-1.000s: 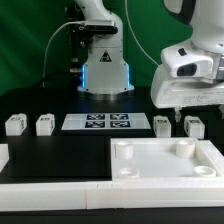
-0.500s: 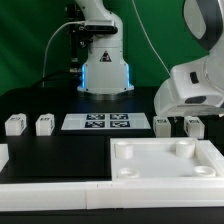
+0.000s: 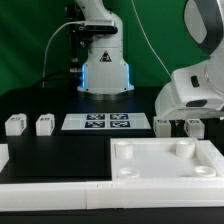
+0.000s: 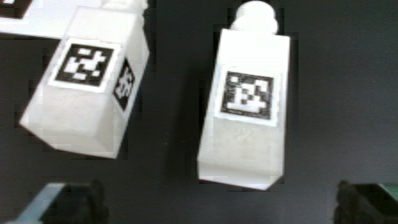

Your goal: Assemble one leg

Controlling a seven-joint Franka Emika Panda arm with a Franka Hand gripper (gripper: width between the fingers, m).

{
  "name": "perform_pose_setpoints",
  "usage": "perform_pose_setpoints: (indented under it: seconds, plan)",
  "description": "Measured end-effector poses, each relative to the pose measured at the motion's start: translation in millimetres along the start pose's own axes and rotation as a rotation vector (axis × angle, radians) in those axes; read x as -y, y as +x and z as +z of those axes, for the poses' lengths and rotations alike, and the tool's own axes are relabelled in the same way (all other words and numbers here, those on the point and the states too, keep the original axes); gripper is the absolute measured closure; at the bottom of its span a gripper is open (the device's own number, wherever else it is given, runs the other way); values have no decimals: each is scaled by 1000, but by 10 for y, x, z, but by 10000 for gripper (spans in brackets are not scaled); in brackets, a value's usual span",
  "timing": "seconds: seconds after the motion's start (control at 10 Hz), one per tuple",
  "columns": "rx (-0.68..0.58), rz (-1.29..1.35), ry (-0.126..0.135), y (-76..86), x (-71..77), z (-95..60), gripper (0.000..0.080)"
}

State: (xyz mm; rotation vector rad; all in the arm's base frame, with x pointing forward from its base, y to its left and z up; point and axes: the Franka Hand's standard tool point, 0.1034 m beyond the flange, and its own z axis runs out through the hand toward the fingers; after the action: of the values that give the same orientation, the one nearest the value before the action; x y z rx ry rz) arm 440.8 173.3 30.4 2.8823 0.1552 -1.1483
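The black desk (image 3: pixel 60 150) carries a big flat white plastic tray-like piece (image 3: pixel 118 160) with round sockets at its four corners, on the exterior view's right. Behind the tray, toward the far edge, the two-finger gripper (image 4: pixel 217 203) hangs with its jaws spread wide and holds nothing. It is above the small white rectangular plastic leg (image 4: pixel 249 110), which bears a marker tag. A twin white block (image 4: pixel 89 85) lies just beside the leg.

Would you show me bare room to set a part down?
Bare black tabletop is bordered by the flat white marker board and big white tray-like piece. Crowded: exterior view's right, open end effector over two small white plastic legs.
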Motion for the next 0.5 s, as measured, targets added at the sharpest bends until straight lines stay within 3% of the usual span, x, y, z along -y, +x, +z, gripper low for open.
perform_pose_setpoints:
  seconds: [0.2, 0.5]
  plan:
    - [8, 9, -11, -12, 77, 80, 150]
    - [50, 2, -17, -48, 50, 155, 150]
